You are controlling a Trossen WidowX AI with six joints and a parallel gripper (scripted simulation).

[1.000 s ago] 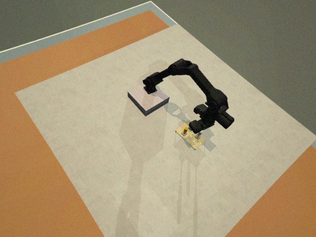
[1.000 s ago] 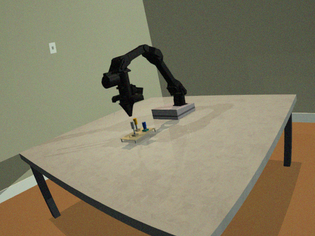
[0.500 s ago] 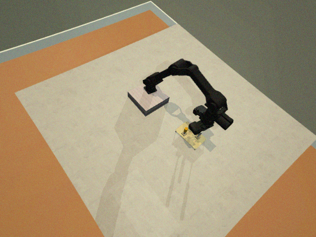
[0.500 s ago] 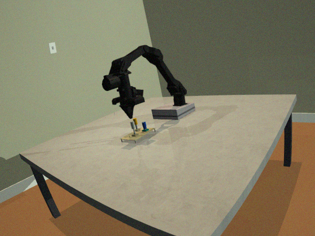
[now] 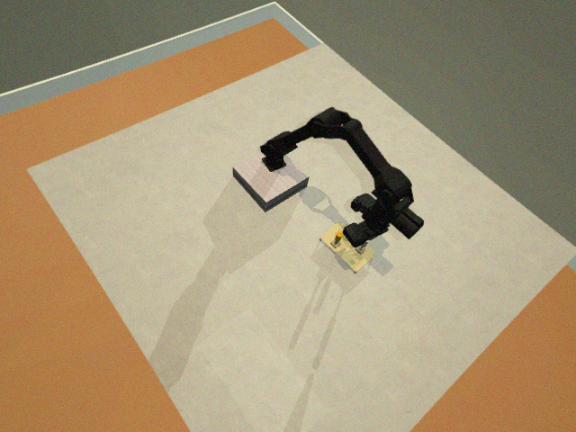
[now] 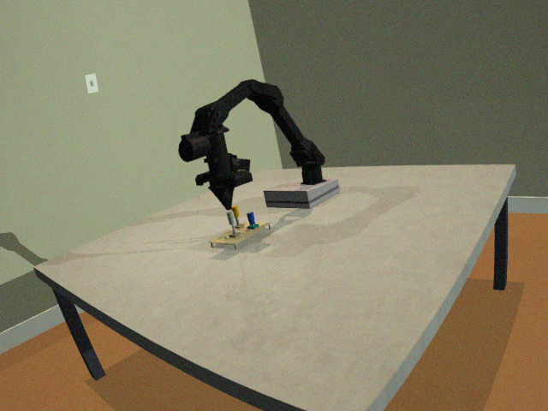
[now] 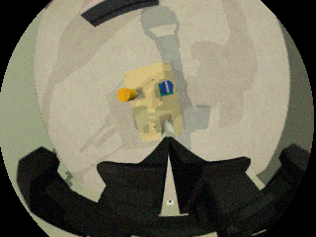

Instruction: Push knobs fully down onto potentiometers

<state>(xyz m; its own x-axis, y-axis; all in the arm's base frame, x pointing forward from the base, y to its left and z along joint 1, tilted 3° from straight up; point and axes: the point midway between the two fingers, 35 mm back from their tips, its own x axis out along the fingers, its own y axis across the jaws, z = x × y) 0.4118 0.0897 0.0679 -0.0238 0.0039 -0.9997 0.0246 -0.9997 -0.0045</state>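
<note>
Yellow circuit board (image 5: 351, 256) (image 6: 223, 240) (image 7: 143, 78): positioned on short legs on the counter (image 5: 260, 301) (image 6: 309, 274) (image 7: 84, 64), in front of the arm's pale base block (image 5: 274, 185) (image 6: 288, 194). Three knobs are fitted.

Status, by knob:
- Blue knob (image 6: 251, 218) (image 7: 166, 88): low, close to its green potentiometer (image 6: 253, 227) (image 7: 161, 91). It appears seated.
- Orange knob (image 5: 338, 237) (image 6: 235, 211) (image 7: 126, 94): raised, with shaft visible beneath. Not pushed down.
- Grey knob (image 6: 230, 217) (image 7: 168, 129): raised, with shaft visible beneath. Not pushed down.

The gripper (image 6: 229, 208) (image 7: 168, 140) is closed with nothing between its fingers. Its tips stand at the top of the grey knob; whether contact exists cannot be determined.

Progress: both pushes presumably remain, as do the opening of the gripper and the retreat. The step in hand is judged to be pressing the grey knob.

Clearance: the orange knob stands near the grey one and should be avoided during lateral travel. The blue knob is farther toward the base block. Press along the shaft; a sideways load could break a potentiometer loose.
</note>
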